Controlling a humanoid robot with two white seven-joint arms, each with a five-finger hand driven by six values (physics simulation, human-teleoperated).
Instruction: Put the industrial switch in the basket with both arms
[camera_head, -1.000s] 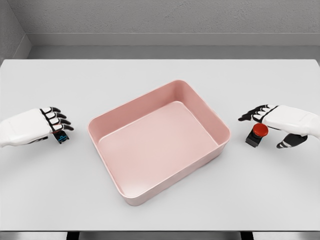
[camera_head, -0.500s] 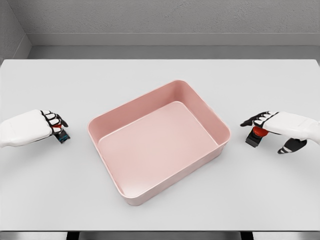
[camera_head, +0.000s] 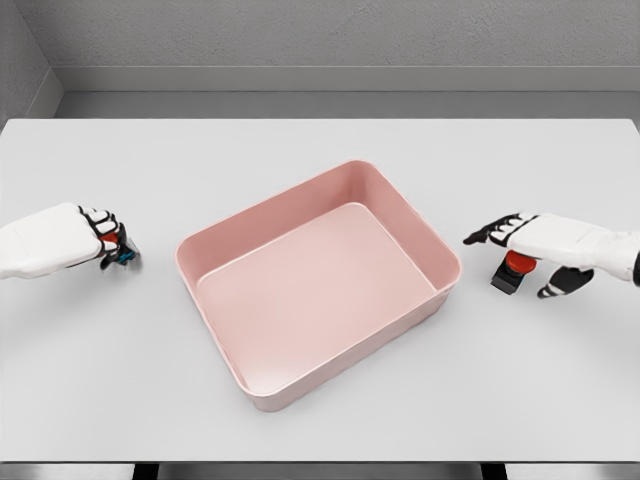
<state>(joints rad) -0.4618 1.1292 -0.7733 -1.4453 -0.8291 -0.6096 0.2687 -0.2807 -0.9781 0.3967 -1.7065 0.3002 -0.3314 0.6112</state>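
Observation:
A pink rectangular basket (camera_head: 446, 262) sits mid-table, turned at an angle. At the left, my left hand (camera_head: 114, 246) has its fingers curled around a small industrial switch (camera_head: 124, 257) with red and blue parts, which is mostly hidden by the fingers. At the right, a second switch (camera_head: 507, 272) with a red button on a black base stands on the table just beyond the basket's right corner. My right hand (camera_head: 512, 252) hovers over it, fingers stretched toward the basket and thumb hanging behind it, not closed on it.
The white table (camera_head: 320, 150) runs to a grey wall at the back and to its front edge at the bottom of the view. The basket's raised rim stands between the two hands.
My left hand's fingers have closed on the small switch and drawn it slightly up and back. My right hand has slid left over the red-button switch, leaving its top in view.

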